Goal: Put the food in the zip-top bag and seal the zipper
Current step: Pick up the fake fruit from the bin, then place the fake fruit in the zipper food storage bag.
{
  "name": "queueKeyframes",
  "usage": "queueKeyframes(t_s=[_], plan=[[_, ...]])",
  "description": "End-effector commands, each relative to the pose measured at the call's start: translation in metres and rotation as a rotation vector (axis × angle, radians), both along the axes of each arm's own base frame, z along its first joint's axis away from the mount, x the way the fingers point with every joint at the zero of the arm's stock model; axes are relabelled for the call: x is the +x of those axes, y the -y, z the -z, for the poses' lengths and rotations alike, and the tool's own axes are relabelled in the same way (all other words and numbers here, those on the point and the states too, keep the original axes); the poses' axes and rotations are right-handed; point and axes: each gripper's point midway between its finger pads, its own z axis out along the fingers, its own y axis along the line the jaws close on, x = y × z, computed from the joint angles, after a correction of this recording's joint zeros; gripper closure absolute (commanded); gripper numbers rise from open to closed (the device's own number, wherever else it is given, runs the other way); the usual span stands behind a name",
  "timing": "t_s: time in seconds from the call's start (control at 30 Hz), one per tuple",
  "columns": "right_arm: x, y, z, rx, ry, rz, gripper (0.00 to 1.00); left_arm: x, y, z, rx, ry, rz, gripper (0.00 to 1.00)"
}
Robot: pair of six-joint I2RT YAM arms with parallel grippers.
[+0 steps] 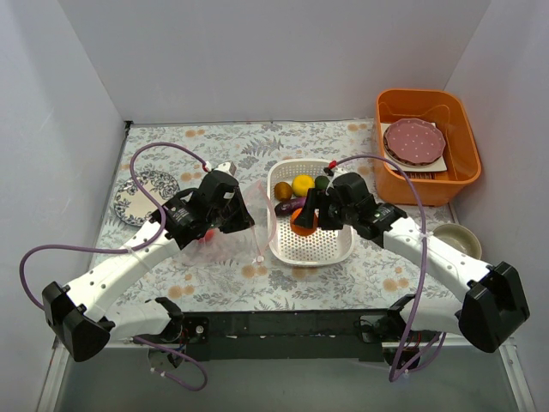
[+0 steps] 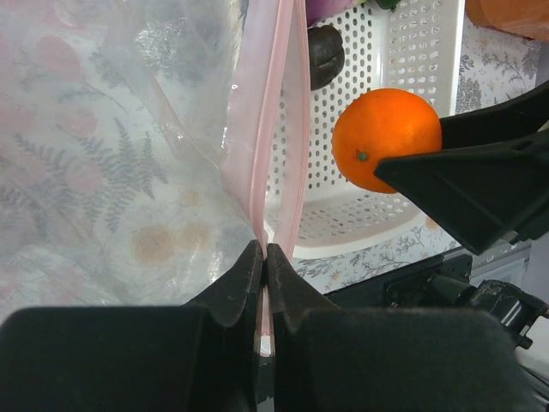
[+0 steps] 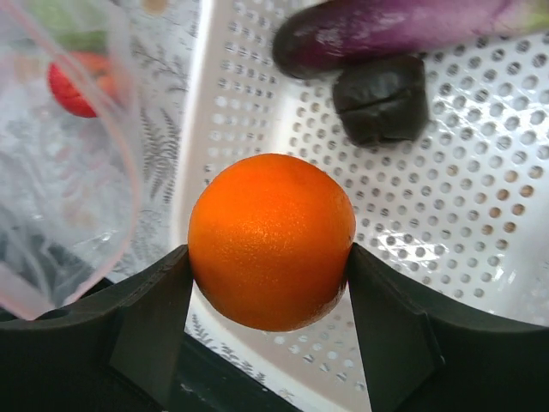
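My left gripper point(image 1: 243, 215) is shut on the pink zipper strip point(image 2: 276, 129) at the mouth of the clear zip-top bag point(image 1: 225, 239), holding it up left of the white basket point(image 1: 336, 251). A red ball point(image 3: 73, 86) and a light-green ball point(image 3: 73, 21) lie inside the bag point(image 3: 51, 197). My right gripper point(image 1: 303, 215) is shut on the orange point(image 3: 271, 240), held above the basket's near left part, close to the bag's mouth. The lemon point(image 1: 302, 184), kiwi point(image 1: 282, 190), eggplant point(image 3: 403, 30) and dark avocado point(image 3: 380, 99) lie in the basket.
An orange bin point(image 1: 463, 176) with pink dotted plates stands at the back right. A patterned plate point(image 1: 141, 196) lies at the left and a small bowl point(image 1: 455, 239) at the right. White walls close in the floral table on three sides.
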Motion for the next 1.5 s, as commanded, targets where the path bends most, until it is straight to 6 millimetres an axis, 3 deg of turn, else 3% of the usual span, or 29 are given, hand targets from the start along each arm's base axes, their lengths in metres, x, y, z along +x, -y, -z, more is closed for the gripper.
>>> queueKeyframes(t_s=[0.0,0.37,0.7,1.0,1.3,1.47], plan=[[-0.002,-0.028,-0.046,0.195,0.074,-0.059,0.45,-0.002,0.000,-0.007,-0.014,0.021,0.017,1.00],[-0.015,-0.074,-0.101,0.381,0.194,-0.190,0.44,-0.005,0.001,0.000,-0.008,0.002,0.031,1.00],[-0.022,-0.103,-0.079,0.325,0.132,-0.250,0.40,-0.006,0.003,-0.005,-0.023,0.001,0.033,1.00],[-0.014,-0.105,-0.070,0.263,0.112,-0.225,0.28,-0.007,0.000,-0.014,-0.039,0.018,0.023,1.00],[-0.011,-0.113,-0.072,0.243,0.100,-0.253,0.24,-0.003,0.003,-0.020,-0.051,0.035,0.023,1.00],[-0.008,-0.105,-0.068,0.201,0.096,-0.209,0.15,-0.005,0.008,-0.029,-0.101,0.047,0.032,1.00]])
